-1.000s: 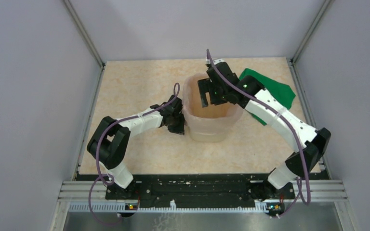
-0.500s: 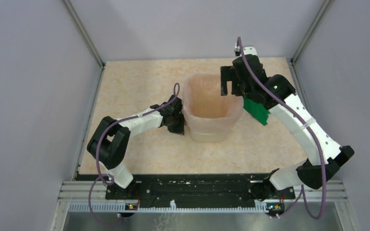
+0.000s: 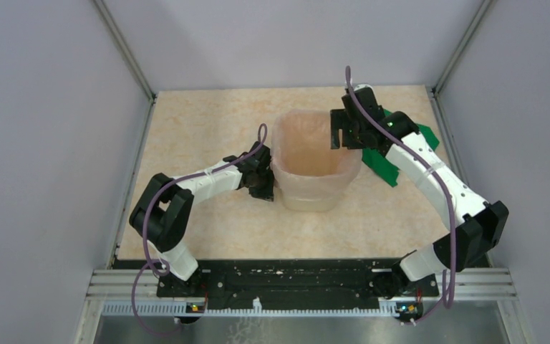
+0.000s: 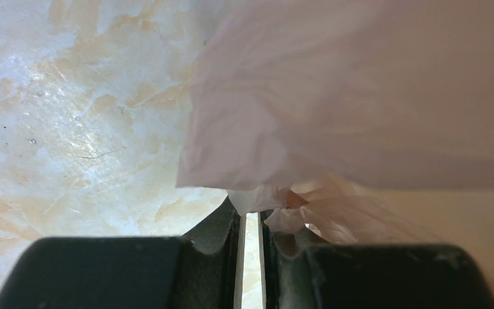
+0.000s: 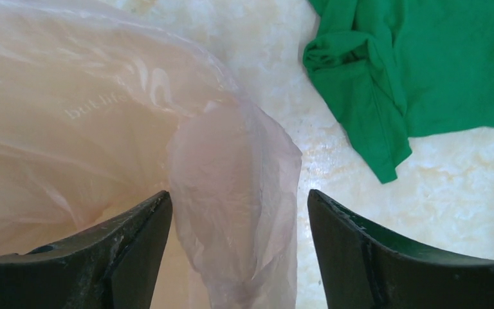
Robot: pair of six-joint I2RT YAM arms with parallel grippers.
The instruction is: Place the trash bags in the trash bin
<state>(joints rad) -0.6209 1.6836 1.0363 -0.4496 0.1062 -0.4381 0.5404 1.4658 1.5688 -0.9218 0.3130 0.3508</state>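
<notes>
We see the pink bag lining the beige bin at the middle of the bench; the left fingers clench a bunch of its film at the bin's 8 o'clock; the right fingers stand released, astride a loose fold at the rim's 2 o'clock; a green cloth lies at 3 o'clock.

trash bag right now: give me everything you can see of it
The trash bag is thin, translucent pale-pink film, crinkled, with faint print. It lines the cream trash bin, mouth open, edge folded out over the rim. The left end effector pinches a bunched bit of the overhang on the bin's left side. At the far right corner a loose flap sits between the open fingers of the right end effector, ungripped.
</notes>
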